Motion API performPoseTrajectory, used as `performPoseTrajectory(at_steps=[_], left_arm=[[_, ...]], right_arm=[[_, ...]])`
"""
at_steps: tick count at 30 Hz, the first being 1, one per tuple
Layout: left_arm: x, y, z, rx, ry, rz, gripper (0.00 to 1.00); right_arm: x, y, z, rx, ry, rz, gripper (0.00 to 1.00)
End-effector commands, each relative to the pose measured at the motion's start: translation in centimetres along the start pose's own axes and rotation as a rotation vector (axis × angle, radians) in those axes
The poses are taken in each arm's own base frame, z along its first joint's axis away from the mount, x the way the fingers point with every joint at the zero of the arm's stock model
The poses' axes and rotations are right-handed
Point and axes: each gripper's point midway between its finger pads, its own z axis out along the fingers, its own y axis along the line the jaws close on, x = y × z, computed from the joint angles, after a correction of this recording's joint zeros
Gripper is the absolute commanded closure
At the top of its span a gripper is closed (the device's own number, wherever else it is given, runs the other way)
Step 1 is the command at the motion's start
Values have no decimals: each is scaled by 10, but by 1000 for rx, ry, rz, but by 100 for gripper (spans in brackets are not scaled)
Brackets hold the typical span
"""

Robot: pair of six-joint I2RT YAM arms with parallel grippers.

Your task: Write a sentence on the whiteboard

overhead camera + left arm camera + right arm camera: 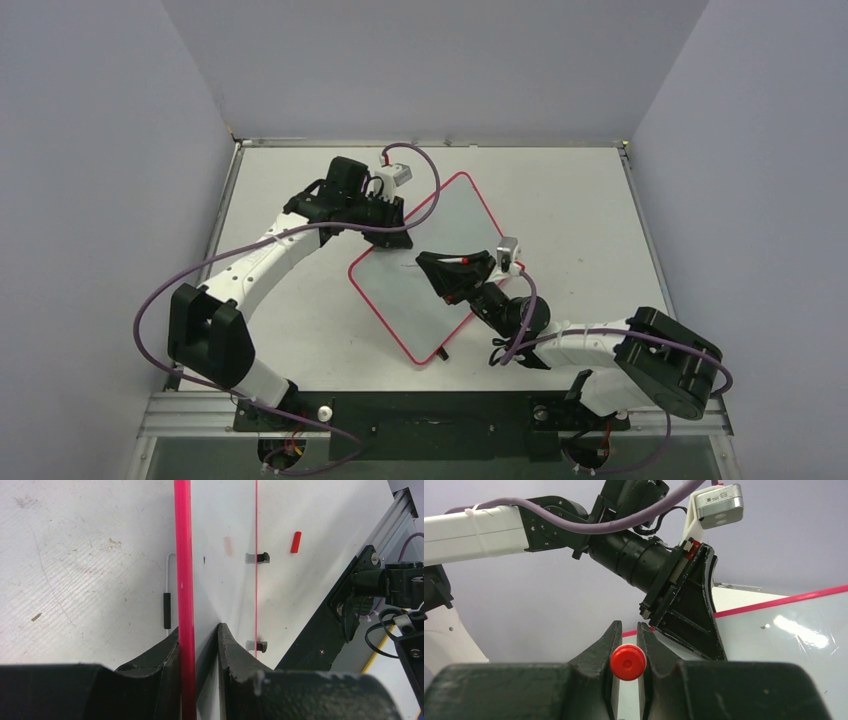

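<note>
Pale grey desk [300, 330] carries the whiteboard [430, 300], turned cornerwise. Left claw [392, 236], its arm stretched forward with the elbow bent, is clenched on the board's red far-left edge. Just right of it, over the board's middle, the right claw [440, 268] grips a red-ended marker [628, 662]. The marker's tip and whatever is written there cannot be made out.

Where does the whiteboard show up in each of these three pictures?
Top external: the whiteboard is at the centre, turned like a diamond.
Left wrist: the whiteboard runs up the middle, the left tool clamped on its edge.
Right wrist: the whiteboard is lower right, beyond the right tool holding a marker.
Shared landmark: its red-pink border.
</note>
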Motion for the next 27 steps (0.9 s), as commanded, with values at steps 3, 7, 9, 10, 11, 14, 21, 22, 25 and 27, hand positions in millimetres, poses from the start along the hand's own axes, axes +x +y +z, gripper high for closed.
performPoseTrajectory(at_steps=[3, 7, 9, 10, 11, 14, 21, 22, 25, 27], left_arm=[[6, 47, -8, -247, 11, 132, 100], [6, 45, -11, -253, -6, 131, 100], [5, 44, -13, -253, -14, 133, 100], [4, 43, -14, -254, -17, 133, 100], [5, 43, -15, -256, -17, 134, 100], [6, 41, -14, -259, -12, 135, 100], [7, 40, -14, -271, -7, 136, 100], [7, 40, -13, -271, -7, 137, 100], [5, 39, -13, -271, -11, 139, 100], [5, 38, -14, -270, -11, 141, 100]], right_arm=[[-2, 21, 5, -79, -52, 33, 100], [14, 16, 6, -47, -24, 21, 100], [20, 15, 8, -33, -17, 8, 100], [20, 13, 8, -25, -17, 3, 100], [22, 12, 9, -16, -16, 3, 100], [25, 11, 11, -8, -16, -1, 100], [28, 13, 17, -8, -14, -3, 100], [28, 13, 17, -9, -15, -3, 100], [30, 12, 19, -4, -15, -8, 100], [31, 10, 20, 3, -14, -8, 100]])
